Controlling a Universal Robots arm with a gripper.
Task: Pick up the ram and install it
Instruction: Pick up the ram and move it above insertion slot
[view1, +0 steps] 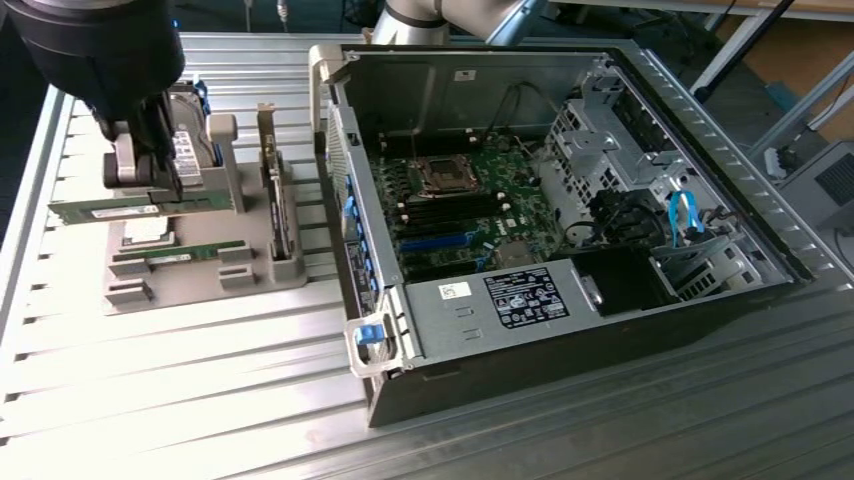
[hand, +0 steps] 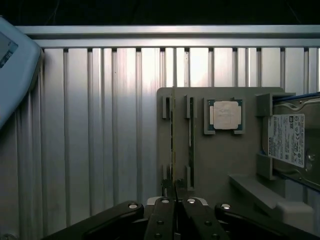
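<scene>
The ram (view1: 94, 209) is a long thin green stick, lying level over the grey holder tray (view1: 200, 275) at the exterior view's left. My gripper (view1: 150, 185) comes down on it from above and is shut on its middle. In the wrist view the ram (hand: 173, 145) shows edge-on, running out from between my closed fingertips (hand: 175, 210). Whether it still touches the holder's slots I cannot tell. A second green stick (view1: 176, 256) (hand: 191, 135) lies in the neighbouring slots of the tray.
The tray also carries a square silver processor (hand: 225, 115), a hard drive (hand: 289, 140) and an upright card (view1: 276, 200). The open computer case (view1: 561, 330) lies to the exterior view's right, its motherboard (view1: 461, 205) and memory slots (view1: 424, 215) exposed. The table is ribbed aluminium (view1: 160, 390).
</scene>
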